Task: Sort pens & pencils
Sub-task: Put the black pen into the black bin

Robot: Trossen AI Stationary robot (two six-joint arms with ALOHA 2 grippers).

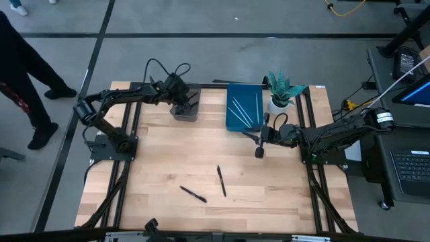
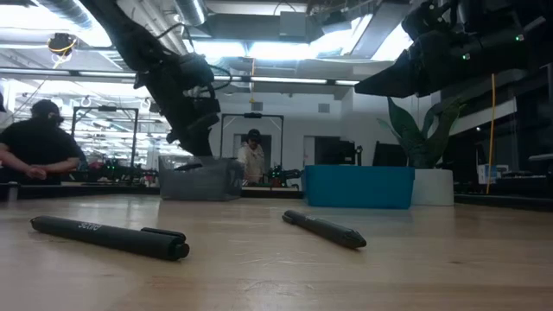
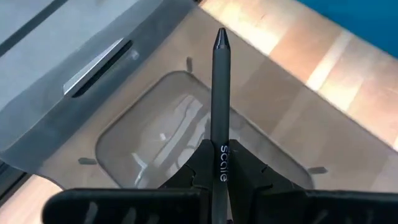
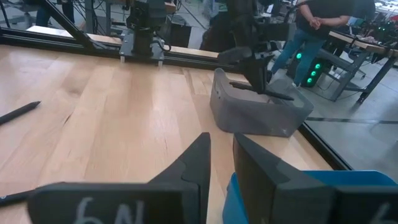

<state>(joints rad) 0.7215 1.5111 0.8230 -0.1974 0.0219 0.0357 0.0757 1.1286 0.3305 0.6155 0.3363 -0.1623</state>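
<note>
Over the grey bin (image 1: 185, 109), left gripper (image 3: 219, 171) clamped on a black pen (image 3: 219, 93), right gripper (image 4: 219, 163) slightly parted, empty, near teal tray (image 1: 244, 107)

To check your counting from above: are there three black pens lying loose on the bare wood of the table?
No: only two black pens lie on the bare wood of the table in the high view.

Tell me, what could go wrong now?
The left end effector grips a black pen over the grey bin. The pen sticks far out, so it might land tilted on the bin's rim. Two pens lie loose on the table; a careless bump could roll them.
</note>
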